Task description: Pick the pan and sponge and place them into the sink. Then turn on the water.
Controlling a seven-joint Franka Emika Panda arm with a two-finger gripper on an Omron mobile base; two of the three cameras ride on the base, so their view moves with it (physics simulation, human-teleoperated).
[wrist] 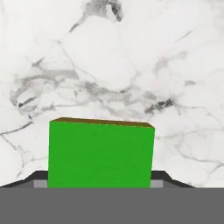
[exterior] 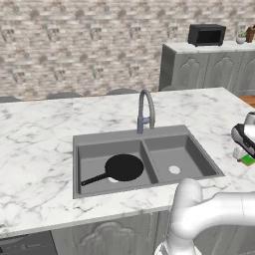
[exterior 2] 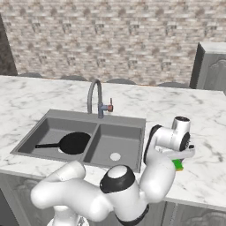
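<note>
Sponge (wrist: 101,154) is the thing in hand now: a small green block with a yellow layer beneath, lying on the white marble surface (exterior: 40,144) at about 3 o'clock from the sink (exterior: 206,158), just off its right rim. The jaws stand apart on either side of it; whether they yet touch its sides cannot be told. It looks light and soft, likely to squash a little under pressure, so a modest squeeze across its short sides near the middle should do; its foam ought not to slip. Pan (exterior: 123,167) already lies in the left basin, handle pointing toward 8 o'clock. No water runs from the faucet (exterior: 145,110).
</note>
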